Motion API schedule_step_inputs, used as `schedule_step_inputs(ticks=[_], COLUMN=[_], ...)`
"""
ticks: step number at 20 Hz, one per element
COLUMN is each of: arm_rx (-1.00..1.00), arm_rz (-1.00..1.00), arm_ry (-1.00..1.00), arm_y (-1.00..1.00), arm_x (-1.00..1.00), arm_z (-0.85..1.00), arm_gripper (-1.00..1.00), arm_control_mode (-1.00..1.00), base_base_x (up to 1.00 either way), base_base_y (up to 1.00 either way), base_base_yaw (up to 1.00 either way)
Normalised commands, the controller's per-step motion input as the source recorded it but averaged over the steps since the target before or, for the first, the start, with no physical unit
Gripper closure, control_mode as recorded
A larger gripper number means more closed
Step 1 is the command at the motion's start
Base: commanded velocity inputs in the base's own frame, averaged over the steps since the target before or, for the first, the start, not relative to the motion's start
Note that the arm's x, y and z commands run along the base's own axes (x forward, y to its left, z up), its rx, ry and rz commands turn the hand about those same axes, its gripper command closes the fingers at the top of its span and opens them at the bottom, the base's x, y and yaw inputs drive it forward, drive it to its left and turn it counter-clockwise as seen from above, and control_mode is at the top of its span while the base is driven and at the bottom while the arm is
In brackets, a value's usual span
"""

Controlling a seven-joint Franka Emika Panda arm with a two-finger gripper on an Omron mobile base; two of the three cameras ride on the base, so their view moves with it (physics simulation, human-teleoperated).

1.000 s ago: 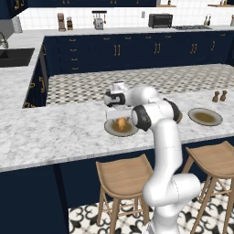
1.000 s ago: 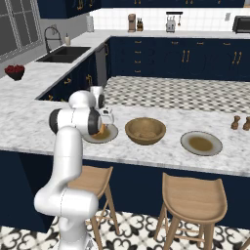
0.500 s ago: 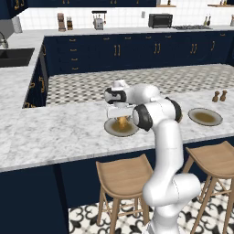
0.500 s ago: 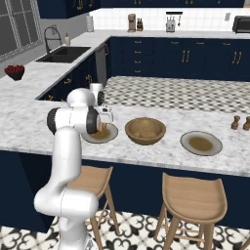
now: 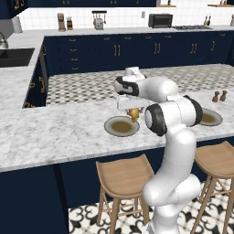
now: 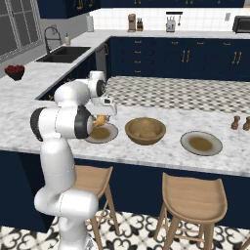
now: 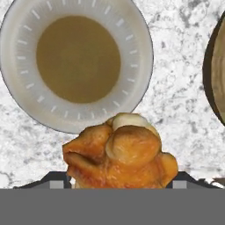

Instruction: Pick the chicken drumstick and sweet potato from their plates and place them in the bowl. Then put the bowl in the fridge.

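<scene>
End effector [image 7: 115,186]: we see it clamped on the lumpy golden-orange chicken drumstick [image 7: 121,156], lifted above the round grey-green plate [image 7: 17,88].
Bowl: the deep brown wooden bowl [image 6: 145,131] sits just right of that plate on the white marbled table [image 6: 161,151].
Technique: we'd carry level, then release low over the bowl's centre.
Surfaces: knobbly, glossy meat; smooth thick rim.

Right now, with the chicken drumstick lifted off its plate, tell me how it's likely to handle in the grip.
The chicken drumstick looks lumpy and rounded, so it may pivot between the end effector's fingers. Its glossy golden skin suggests it could slip. It probably stays stiff: it hangs above the plate without sagging.
</scene>
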Motion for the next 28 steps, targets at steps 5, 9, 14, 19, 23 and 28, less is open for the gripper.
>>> schedule_step_inputs(ticks=[5,9,14,19,23,28], arm_rx=[0.00,0.05,0.04,0.00,0.00,0.00], arm_rz=[0.00,0.00,0.00,0.00,0.00,0.00], arm_ry=[0.00,0.05,0.03,0.05,0.03,0.01], arm_y=[-0.98,-1.00,-0.88,-0.42,-0.18,-0.18], arm_x=[-0.03,0.00,0.21,0.55,0.71,0.22], arm_z=[0.23,0.28,0.05,-0.13,-0.28,-0.39], arm_gripper=[1.00,1.00,1.00,1.00,1.00,1.00], arm_control_mode=[-1.00,-1.00,-1.00,-1.00,-1.00,-1.00], base_base_x=[0.00,0.00,0.00,0.00,0.00,0.00], base_base_y=[0.00,0.00,0.00,0.00,0.00,0.00], base_base_yaw=[0.00,0.00,0.00,0.00,0.00,0.00])
